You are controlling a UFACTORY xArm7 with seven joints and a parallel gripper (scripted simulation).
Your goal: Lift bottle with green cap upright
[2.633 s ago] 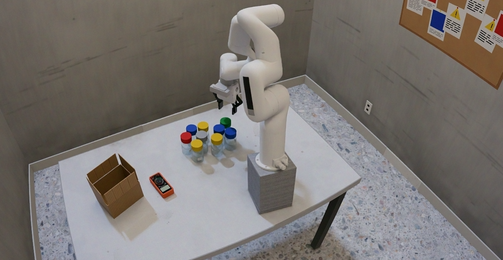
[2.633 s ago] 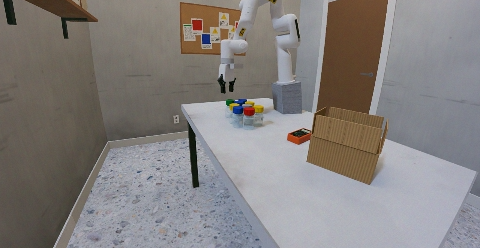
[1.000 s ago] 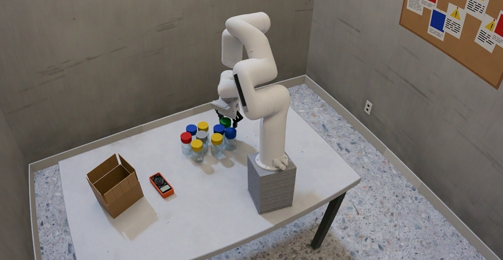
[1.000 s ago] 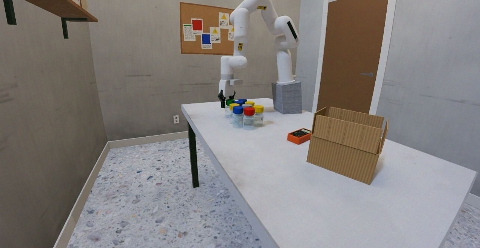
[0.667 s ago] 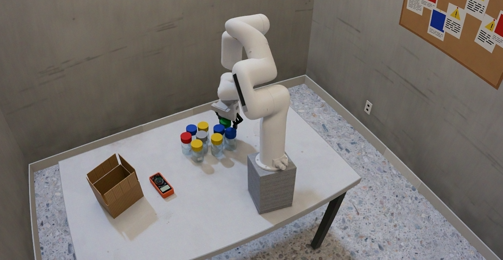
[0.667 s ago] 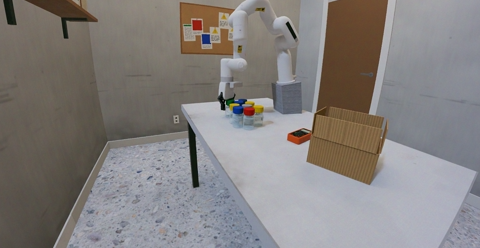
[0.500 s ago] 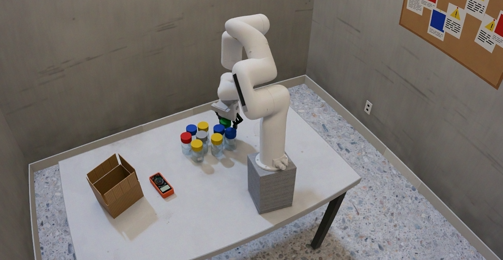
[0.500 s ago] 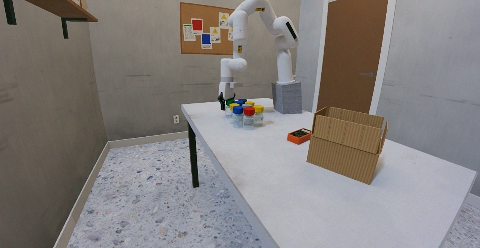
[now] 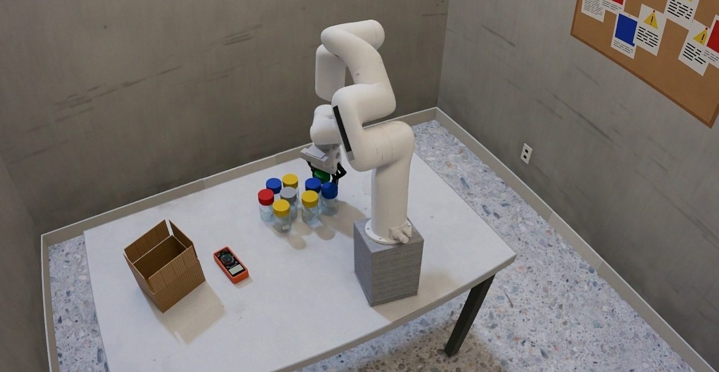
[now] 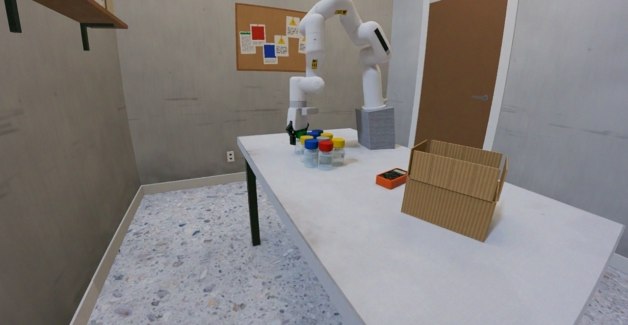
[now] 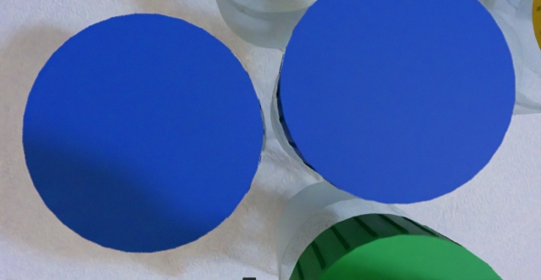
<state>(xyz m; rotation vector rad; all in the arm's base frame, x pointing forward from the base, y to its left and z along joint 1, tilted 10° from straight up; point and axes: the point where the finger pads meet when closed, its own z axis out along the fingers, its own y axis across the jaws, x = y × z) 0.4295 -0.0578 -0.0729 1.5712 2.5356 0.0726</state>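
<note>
Gripper point(image 9: 329, 172) spread wide and empty, fingers down on both sides of the green cap point(image 9: 321, 174), with the bottle point(image 11: 304, 216) upright directly underneath at the far corner of the cluster, just beside two blue-capped bottles point(image 11: 397, 85).

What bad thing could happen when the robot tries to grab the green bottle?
The open gripper sits low around the green-capped bottle, which stands right against two blue-capped bottles. A finger might bump one of those neighbours and tip it over as the gripper closes. The bottle might also tilt or slip while going up if the fingers catch only its cap. Lifting could drag a touching blue-capped bottle along too.
</note>
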